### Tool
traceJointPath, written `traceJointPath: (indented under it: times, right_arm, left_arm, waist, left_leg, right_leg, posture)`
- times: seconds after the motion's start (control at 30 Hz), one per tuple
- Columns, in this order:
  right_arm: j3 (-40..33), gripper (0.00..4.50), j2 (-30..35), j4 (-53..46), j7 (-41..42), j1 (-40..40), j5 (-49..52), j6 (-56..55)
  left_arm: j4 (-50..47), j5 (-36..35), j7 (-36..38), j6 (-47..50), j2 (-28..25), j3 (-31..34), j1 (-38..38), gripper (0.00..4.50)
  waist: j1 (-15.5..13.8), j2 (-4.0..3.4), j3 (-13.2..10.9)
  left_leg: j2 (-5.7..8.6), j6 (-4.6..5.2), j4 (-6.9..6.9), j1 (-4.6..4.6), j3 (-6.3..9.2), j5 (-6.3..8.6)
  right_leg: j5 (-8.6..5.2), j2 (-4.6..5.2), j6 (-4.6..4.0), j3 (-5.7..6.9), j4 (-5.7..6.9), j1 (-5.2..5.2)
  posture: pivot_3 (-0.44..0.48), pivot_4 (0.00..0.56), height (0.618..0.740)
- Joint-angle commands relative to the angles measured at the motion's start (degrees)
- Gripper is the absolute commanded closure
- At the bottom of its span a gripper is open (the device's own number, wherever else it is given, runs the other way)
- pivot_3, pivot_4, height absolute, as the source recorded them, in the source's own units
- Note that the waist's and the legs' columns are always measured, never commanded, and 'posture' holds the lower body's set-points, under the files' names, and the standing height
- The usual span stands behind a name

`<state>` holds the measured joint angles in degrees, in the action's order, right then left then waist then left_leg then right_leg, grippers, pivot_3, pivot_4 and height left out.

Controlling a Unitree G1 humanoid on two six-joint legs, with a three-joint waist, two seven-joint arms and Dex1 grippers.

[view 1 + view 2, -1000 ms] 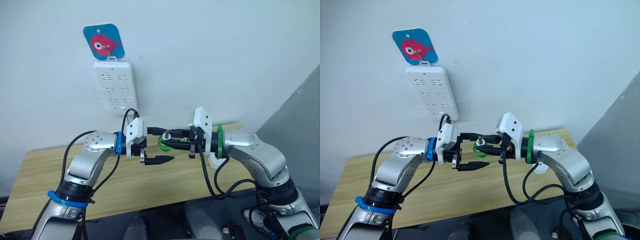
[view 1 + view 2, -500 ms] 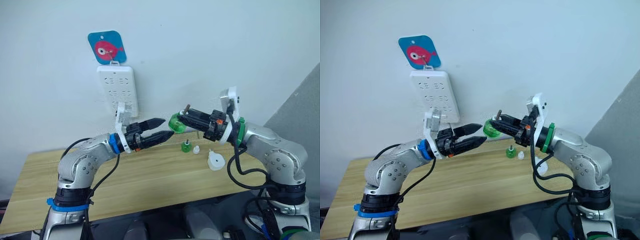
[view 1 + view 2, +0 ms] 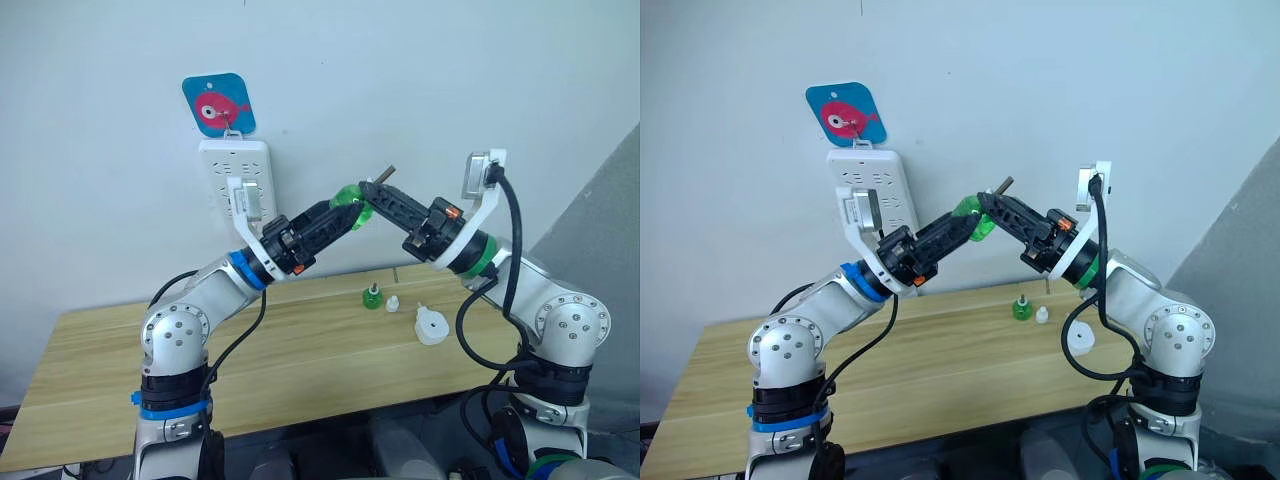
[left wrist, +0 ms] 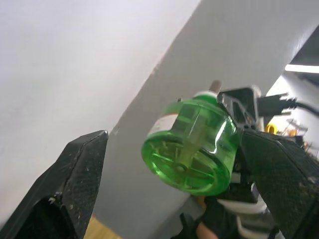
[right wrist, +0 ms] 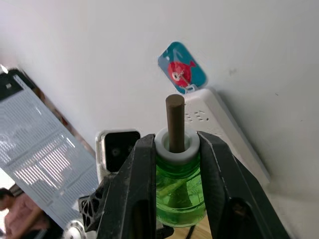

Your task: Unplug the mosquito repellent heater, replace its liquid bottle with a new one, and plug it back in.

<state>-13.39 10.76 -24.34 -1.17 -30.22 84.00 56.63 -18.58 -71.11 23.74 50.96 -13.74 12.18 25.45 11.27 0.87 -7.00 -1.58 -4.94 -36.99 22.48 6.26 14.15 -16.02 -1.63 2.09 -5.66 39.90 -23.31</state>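
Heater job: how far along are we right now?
Done: the heater lies unplugged on the table, away from the power strip on the wall. In hand: the right gripper clamps a green bottle by its neck, and the left gripper is open around its base. Left: fit a bottle into the heater and plug it in.

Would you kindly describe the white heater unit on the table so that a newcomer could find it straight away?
Start at the wooden table below the wall power strip and go to its far right end. Three small things sit there: a green bottle, a tiny white cap and the heater. The heater is the largest, a white round unit nearest the front edge.
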Motion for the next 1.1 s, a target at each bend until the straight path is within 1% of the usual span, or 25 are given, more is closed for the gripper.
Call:
traceJointPath:
  times: [0.03, 0.2, 0.33, 0.5, 0.67, 1.1]
  right_arm:
    - [-0.4, 3.69, 0.3, -0.2, -4.4, -0.9, 8.2, -3.8]
    - [1.2, 3.69, 1.5, 0.3, -8.2, -0.5, 15.9, -6.9]
    - [2.5, 3.69, 2.8, 0.1, -9.5, -0.1, 18.6, -9.0]
    - [3.9, 3.69, 4.2, -0.1, -10.0, 0.3, 20.2, -11.1]
    - [5.1, 3.69, 5.4, -0.2, -9.6, 0.6, 20.7, -12.3]
    - [7.2, 3.69, 7.2, -0.9, -8.9, 1.2, 21.6, -13.6]
  left_arm:
    - [-1.5, -4.0, -1.1, 0.5, -1.1, 0.7, 1.0, 0.0]
    - [-1.5, -4.9, -0.7, 0.3, -2.6, -0.6, 1.5, 0.0]
    - [-1.1, -6.8, -1.8, 0.0, -2.2, -0.8, 2.7, 0.0]
    - [-0.6, -9.7, -3.5, 0.1, -2.0, -0.7, 3.5, 0.0]
    - [-0.4, -12.0, -3.7, 1.0, -2.9, -1.5, 3.7, 0.0]
    - [1.2, -12.2, -4.5, 0.8, -3.3, -2.0, 5.1, 0.0]
  waist:
    - [0.0, -0.02, 0.0]
    - [0.0, -0.1, 0.1]
    - [-0.1, -0.1, 0.1]
    - [-0.1, -0.3, 0.4]
    - [-0.1, -0.47, 0.7]
    - [-0.1, -0.48, 0.8]
  left_leg:
    - [0.0, 0.0, 0.0, 0.0, 0.0, 0.0]
    - [0.0, 0.0, 0.0, 0.0, -0.01, 0.0]
    - [0.0, 0.0, 0.0, 0.01, 0.0, 0.0]
    - [0.0, 0.0, 0.01, 0.01, -0.02, 0.0]
    - [0.0, 0.0, 0.01, 0.0, -0.02, 0.0]
    - [0.0, 0.0, 0.01, 0.0, -0.02, 0.0]
  right_leg:
    - [0.0, 0.0, 0.0, -0.01, 0.0, 0.0]
    - [0.0, -0.01, 0.0, 0.0, 0.0, 0.0]
    - [-0.01, -0.01, 0.01, -0.01, -0.01, 0.0]
    - [-0.02, -0.01, 0.03, -0.02, -0.04, 0.0]
    - [-0.08, -0.03, 0.12, -0.02, -0.04, 0.0]
    - [-0.1, -0.03, 0.15, -0.03, -0.04, 0.0]
  posture:
    - [-0.192, 0.039, 0.736]
    - [-0.19, 0.04, 0.736]
    - [-0.191, 0.04, 0.736]
    - [-0.191, 0.04, 0.736]
    - [-0.191, 0.04, 0.736]
    - [-0.195, 0.045, 0.736]
